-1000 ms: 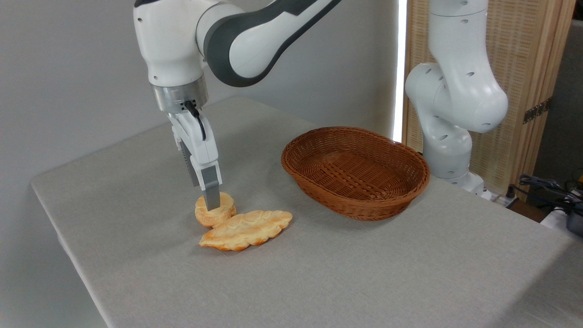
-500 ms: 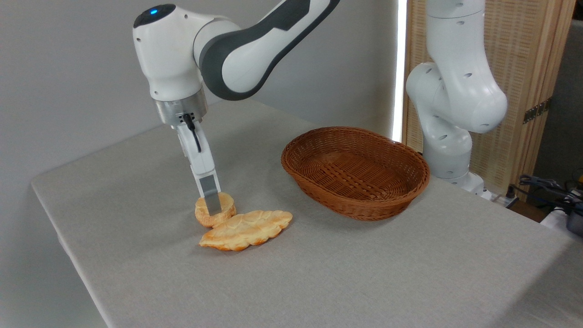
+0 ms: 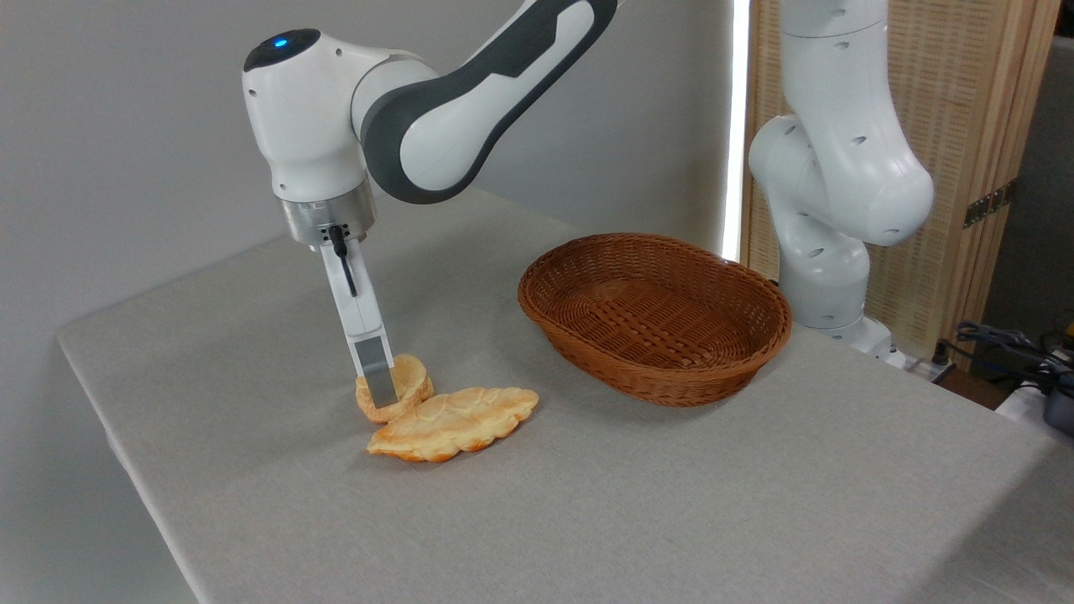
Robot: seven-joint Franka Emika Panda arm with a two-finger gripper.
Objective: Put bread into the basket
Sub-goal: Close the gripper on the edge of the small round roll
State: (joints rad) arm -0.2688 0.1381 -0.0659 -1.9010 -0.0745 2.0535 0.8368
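Worktop [image 3: 671,503] in grey cloth carries everything. Left of the wicker basket [image 3: 654,315], the white arm [image 3: 436,101] reaches down. Near the basket's left side lies a leaf-shaped pastry [image 3: 457,424]; the bread [image 3: 409,382] touches its far-left end, tilted. Fingers [image 3: 382,394] sit against the bread, whether gripping I cannot tell.

**Tool down on the bun**

The tool [image 3: 379,387] reaches down at a slant onto the bread [image 3: 406,391], one grey finger [image 3: 375,373] lying against its near side; the bun looks tipped. Whether the jaws clamp it cannot be told. A leaf-shaped pastry [image 3: 456,424] lies just beside it. The wicker basket [image 3: 654,317] sits well apart to the right on the grey surface [image 3: 587,520].
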